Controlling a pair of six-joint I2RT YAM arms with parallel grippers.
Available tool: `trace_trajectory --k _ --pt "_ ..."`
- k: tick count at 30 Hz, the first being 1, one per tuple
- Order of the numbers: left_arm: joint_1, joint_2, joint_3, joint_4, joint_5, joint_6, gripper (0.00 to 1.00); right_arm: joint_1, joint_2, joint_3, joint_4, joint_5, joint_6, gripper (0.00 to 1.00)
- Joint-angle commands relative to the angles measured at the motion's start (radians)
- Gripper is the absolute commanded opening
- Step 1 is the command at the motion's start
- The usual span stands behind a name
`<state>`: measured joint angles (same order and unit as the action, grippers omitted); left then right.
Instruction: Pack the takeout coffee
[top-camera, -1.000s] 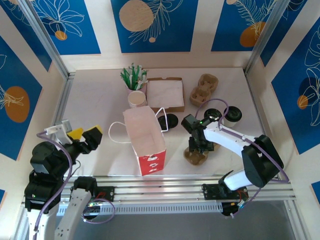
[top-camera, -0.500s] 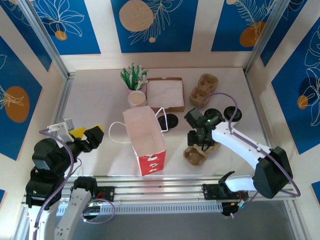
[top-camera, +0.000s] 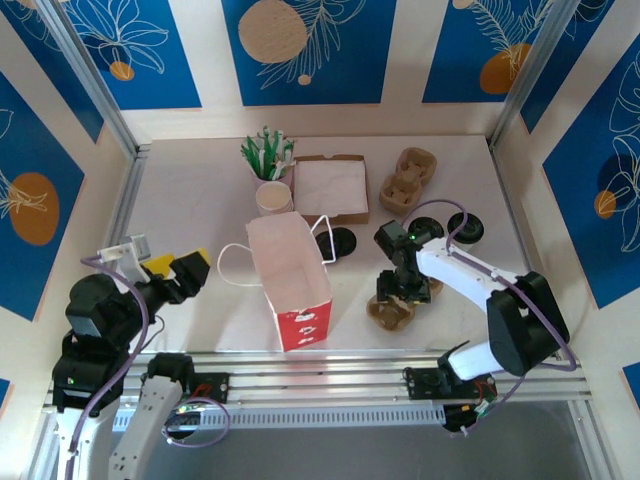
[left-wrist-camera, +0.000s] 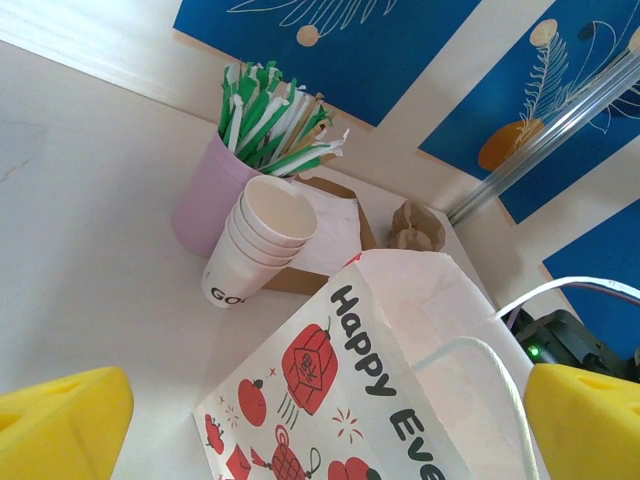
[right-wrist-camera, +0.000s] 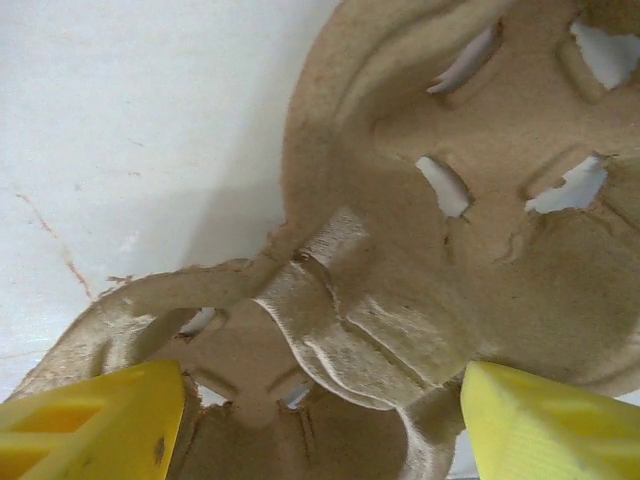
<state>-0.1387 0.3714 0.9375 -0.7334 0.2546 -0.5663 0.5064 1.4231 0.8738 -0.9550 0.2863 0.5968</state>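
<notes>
Seen from above, the takeout coffee shows as round black lids (top-camera: 340, 242) just right of the bag and two more (top-camera: 466, 228) further right; I cannot make out the cup bodies under them. The red-and-white paper bag (top-camera: 290, 280) stands open mid-table, and its printed side (left-wrist-camera: 330, 370) is near the left wrist camera. My left gripper (top-camera: 185, 268) hangs open to the left of the bag, with nothing between its yellow fingers (left-wrist-camera: 60, 425). My right gripper (top-camera: 398, 290) points down over a brown cardboard cup carrier (top-camera: 390, 312). It is open, straddling the carrier's centre ridge (right-wrist-camera: 340, 320).
A stack of lidless white cups (top-camera: 273, 197) and a pink cup of green-wrapped straws (top-camera: 265, 160) stand behind the bag. A flat cardboard box (top-camera: 330, 187) and a second carrier (top-camera: 405, 175) lie at the back. Metal rails run along the near edge.
The right gripper's jaws have widened over the carrier while its arm shifted slightly. The left arm has barely moved and stays open.
</notes>
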Motion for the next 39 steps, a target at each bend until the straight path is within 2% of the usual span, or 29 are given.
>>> trace_trajectory --k 1,8,15,18,21,23,28,39 --pt "-0.010 -0.009 0.005 0.010 0.021 0.007 1.00 0.024 -0.019 -0.011 0.011 -0.025 -0.011 0.72" --pt "-0.010 0.008 0.005 0.034 0.024 0.005 1.00 0.189 0.021 0.025 -0.008 -0.003 0.041 0.72" --pt "-0.010 0.023 0.013 0.043 0.030 0.001 1.00 0.274 -0.016 0.114 -0.008 -0.023 0.135 0.71" --pt "-0.010 0.027 0.020 0.040 0.030 0.003 1.00 0.268 -0.046 0.146 -0.038 0.005 0.117 0.71" --pt "-0.010 0.026 0.023 0.040 0.034 0.002 1.00 0.216 -0.077 0.120 -0.060 0.059 0.061 0.70" --pt "-0.010 0.023 0.021 0.040 0.035 0.002 1.00 0.161 -0.094 0.087 -0.064 0.039 0.032 0.70" --pt "-0.010 0.024 0.014 0.049 0.037 0.000 1.00 0.103 -0.153 -0.010 -0.013 0.029 0.025 0.71" --pt "-0.010 0.021 0.011 0.051 0.041 -0.009 1.00 0.111 -0.070 -0.067 0.106 0.009 -0.023 0.74"
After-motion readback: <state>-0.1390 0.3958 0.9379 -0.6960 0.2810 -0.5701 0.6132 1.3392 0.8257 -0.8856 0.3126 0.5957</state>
